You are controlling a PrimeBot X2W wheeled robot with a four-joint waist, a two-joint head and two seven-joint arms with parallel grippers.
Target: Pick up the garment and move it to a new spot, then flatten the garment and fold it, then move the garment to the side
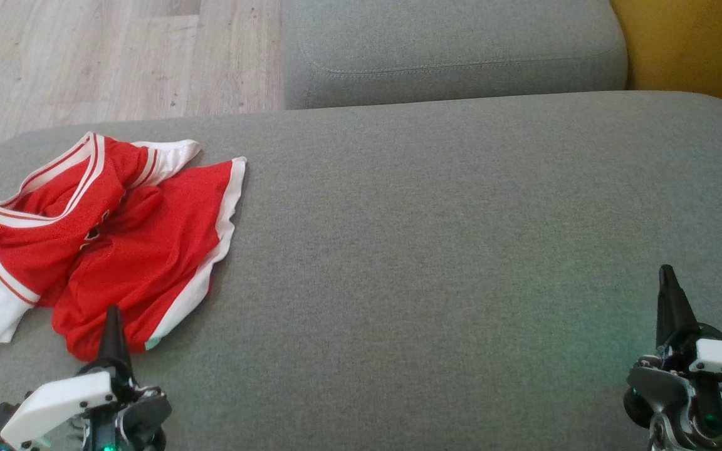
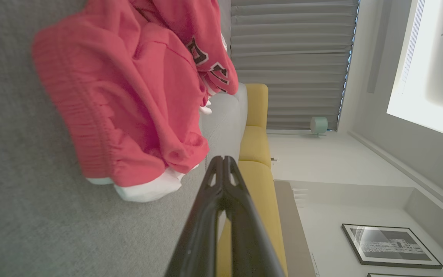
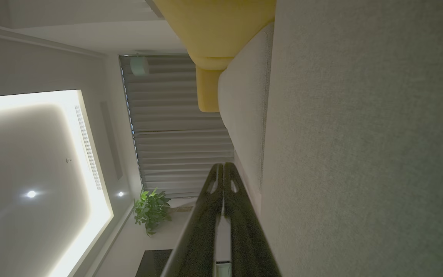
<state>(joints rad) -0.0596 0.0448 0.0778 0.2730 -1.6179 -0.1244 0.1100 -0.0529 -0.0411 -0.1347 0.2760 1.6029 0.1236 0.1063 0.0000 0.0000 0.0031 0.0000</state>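
Grey sofa seat cushion (image 1: 436, 238) spans the head view. Red-and-white jersey (image 1: 129, 250) lies crumpled at the cushion's left end. Left gripper (image 1: 112, 316): fingers pressed together, holding nothing, tip just beside the jersey's near hem. Right gripper (image 1: 667, 275): likewise closed and empty, well apart at the right.

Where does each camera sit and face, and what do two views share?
Head view: on the head, facing down at grey fabric sofa seat and crumpled red and white garment; shut left gripper and right gripper show.
Left wrist view: on that wrist, along its shut fingers past the garment.
Right wrist view: on that wrist, along its shut fingers over the seat.
Shared: both wrist views show the grey pleated curtain and yellow sofa.
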